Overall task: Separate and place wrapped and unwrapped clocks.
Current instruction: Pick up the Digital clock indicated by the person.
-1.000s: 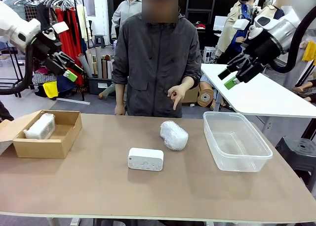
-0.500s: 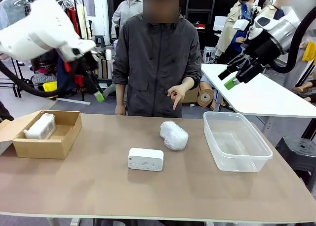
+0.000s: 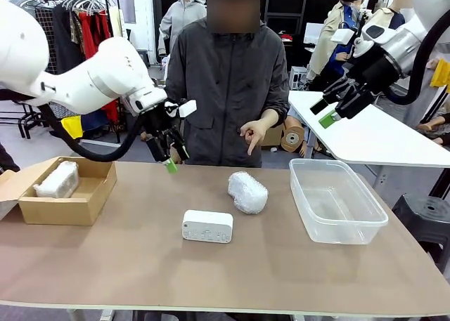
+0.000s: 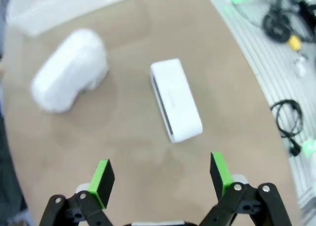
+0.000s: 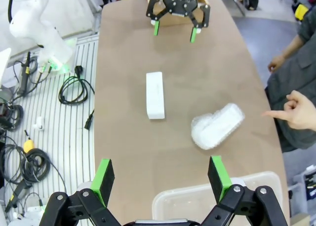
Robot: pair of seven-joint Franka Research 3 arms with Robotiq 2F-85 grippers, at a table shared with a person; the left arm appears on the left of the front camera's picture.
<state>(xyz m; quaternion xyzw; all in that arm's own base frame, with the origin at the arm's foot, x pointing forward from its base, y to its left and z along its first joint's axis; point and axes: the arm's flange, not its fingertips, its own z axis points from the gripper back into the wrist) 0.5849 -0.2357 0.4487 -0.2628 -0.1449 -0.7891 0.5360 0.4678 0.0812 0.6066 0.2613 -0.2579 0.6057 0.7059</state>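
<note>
In the front view, the left fingers (image 3: 171, 166) are hanging spread apart and empty, pointing down over the far side of the tabletop (image 3: 140, 265). The bare white clock (image 3: 207, 226) is lying below them, toward the picture's right. The bubble-wrapped clock (image 3: 247, 192) is sitting farther right, under the person's hand (image 3: 252, 135), which is pointing down. A second wrapped clock (image 3: 58, 179) is resting in the cardboard box (image 3: 67, 210), well to the left of those fingers. The right fingers (image 3: 326, 119) are hovering open, gripping nothing, high above the clear tub (image 3: 304, 194).

In the left wrist view, the left fingers (image 4: 102, 176) are standing wide. The bare white clock (image 4: 176, 106) is lying beyond their gap, and the bubble-wrapped clock (image 4: 69, 70) is lying beyond the left-hand finger.

In the right wrist view, the right fingers (image 5: 104, 174) are gaping empty. The clear tub (image 5: 197, 194) is showing its rim between them. The bare white clock (image 5: 155, 95) is lying farther ahead, and the bubble-wrapped clock (image 5: 217, 125) is lying ahead of the right-hand finger.
</note>
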